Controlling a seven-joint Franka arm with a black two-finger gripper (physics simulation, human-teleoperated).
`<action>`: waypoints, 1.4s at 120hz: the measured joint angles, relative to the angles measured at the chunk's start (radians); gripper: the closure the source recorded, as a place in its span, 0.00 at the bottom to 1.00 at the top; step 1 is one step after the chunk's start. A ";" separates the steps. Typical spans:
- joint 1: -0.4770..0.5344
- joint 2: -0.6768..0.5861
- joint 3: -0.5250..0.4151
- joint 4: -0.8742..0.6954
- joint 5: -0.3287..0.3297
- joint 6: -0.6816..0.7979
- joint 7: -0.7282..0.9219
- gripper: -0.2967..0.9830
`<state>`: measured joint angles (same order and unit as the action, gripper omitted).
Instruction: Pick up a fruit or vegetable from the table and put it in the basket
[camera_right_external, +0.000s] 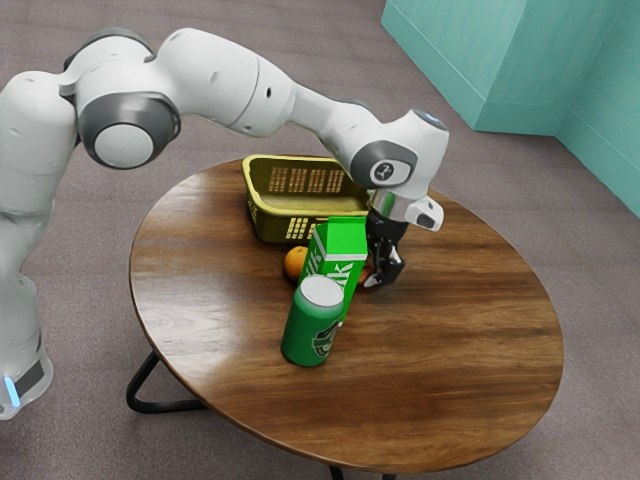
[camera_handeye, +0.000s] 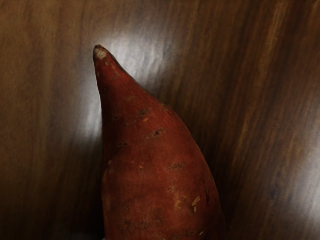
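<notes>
Round wooden tabletop (camera_right_external: 460, 330) extends widely around the black two-finger gripper (camera_right_external: 378, 279); whether its jaws clasp the tapered red sweet potato (camera_handeye: 155, 170), I cannot tell. A yellow plastic basket (camera_right_external: 268, 222) stands near.

1. The arm (camera_right_external: 225, 80) is glossy white, with smooth, rounded, tube-like sections.
2. Dark grey bands (camera_right_external: 170, 128) ring its joints — one surrounds a flat white disc (camera_right_external: 124, 146).
3. A small dark dot (camera_right_external: 268, 92) marks one white section.
4. The wrist bears a dark oval with a round, pale-rimmed emblem (camera_right_external: 381, 172).
5. A pale-blue strip (camera_right_external: 12, 391) glows low down — and the gripper (camera_right_external: 381, 272) is black.
</notes>
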<state>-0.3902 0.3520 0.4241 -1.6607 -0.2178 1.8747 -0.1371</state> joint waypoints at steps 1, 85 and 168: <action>0.000 0.000 0.000 0.000 0.000 0.000 0.000 0.63; -0.044 -0.211 0.095 0.012 0.133 -0.123 -0.047 0.64; -0.053 -0.214 0.221 0.177 0.214 -0.246 -0.101 0.27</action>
<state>-0.4428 0.1376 0.6446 -1.4833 -0.0036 1.6288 -0.2379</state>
